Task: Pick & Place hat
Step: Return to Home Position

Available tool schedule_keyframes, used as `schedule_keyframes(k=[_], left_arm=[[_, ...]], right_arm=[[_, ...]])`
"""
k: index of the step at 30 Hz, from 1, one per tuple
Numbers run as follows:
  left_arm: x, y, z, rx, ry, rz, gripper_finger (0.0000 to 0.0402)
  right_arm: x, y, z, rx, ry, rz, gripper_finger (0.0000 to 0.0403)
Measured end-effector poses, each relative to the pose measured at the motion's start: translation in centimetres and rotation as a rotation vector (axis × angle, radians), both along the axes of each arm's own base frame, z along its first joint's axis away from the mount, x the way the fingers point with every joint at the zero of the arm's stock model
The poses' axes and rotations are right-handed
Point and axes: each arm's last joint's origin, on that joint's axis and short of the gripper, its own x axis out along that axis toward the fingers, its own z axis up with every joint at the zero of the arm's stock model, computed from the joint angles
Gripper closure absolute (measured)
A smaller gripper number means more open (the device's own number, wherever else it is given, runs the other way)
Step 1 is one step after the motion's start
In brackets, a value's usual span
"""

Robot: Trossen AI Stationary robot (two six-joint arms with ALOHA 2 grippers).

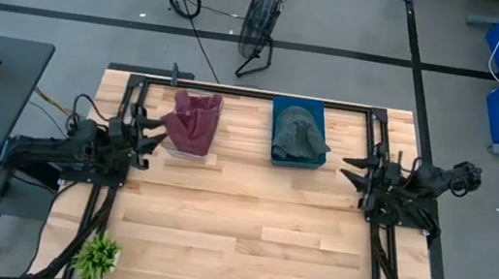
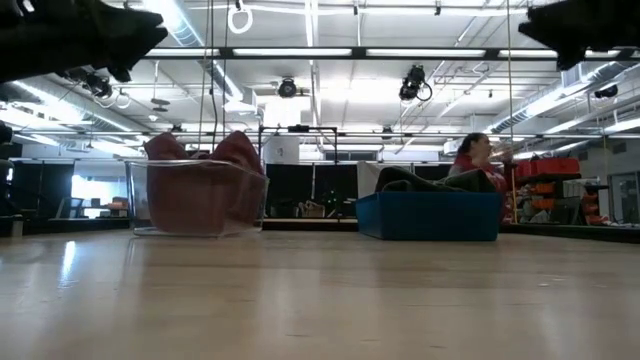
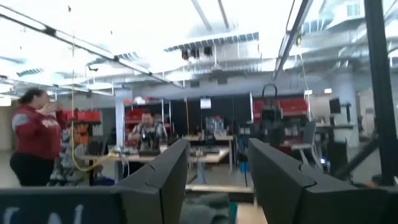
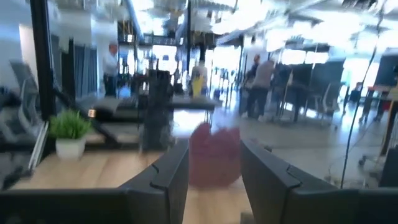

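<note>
A dark red hat (image 1: 193, 120) sits in a clear plastic bin (image 2: 196, 197) near the table's far edge, left of centre. A grey-green hat (image 1: 299, 135) lies in a blue bin (image 2: 428, 215) beside it, to the right. My left gripper (image 1: 154, 136) hovers open at the table's left side, close to the clear bin. My right gripper (image 1: 351, 168) hovers open at the table's right side, right of the blue bin. In the right wrist view the red hat (image 4: 213, 154) shows between the open fingers, far off. Both grippers hold nothing.
A small potted plant (image 1: 98, 255) stands at the table's near left corner. A black frame (image 1: 256, 94) runs along the table's far edge and sides. The wooden tabletop (image 1: 247, 227) lies bare between the arms. People show in the room beyond the table.
</note>
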Motion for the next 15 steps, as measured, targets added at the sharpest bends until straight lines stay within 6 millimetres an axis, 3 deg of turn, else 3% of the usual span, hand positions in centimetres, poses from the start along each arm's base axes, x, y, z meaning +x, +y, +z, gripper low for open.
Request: schedule_keyframes(k=[8,15], left_arm=[[0.3,0.0,-0.6,-0.014,0.056,-0.004,0.0229],[0.6,0.1,-1.5,-0.024,0.145,-0.003,0.0229]], right_arm=[[0.4,0.2,-1.3,0.084,0.03,0.01,0.0256],[1.5,0.6,-3.8,0.084,-0.015,0.01,0.0256]])
